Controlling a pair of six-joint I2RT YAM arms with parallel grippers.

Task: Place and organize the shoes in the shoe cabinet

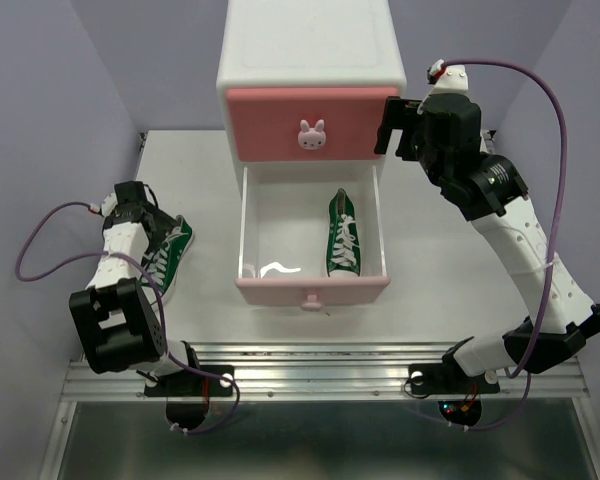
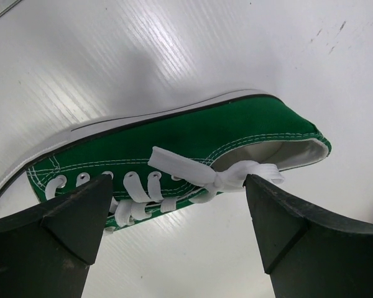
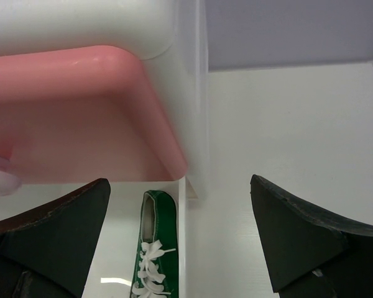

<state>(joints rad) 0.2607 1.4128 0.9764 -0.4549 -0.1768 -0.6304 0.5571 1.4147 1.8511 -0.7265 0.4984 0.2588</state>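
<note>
Left gripper [image 2: 177, 181], jaws wide, hovers over the loose green sneaker [image 2: 174, 133] — its length runs finger to finger.

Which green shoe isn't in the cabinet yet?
The shoe on the table beneath the left pincer; the other green shoe sits inside the open lower drawer.

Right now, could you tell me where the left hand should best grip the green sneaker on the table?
Probably from above, across the green sneaker at its laced middle, one finger on each canvas side. The open left hand lines up along its length, which looks too long to span, so turn the wrist.
</note>
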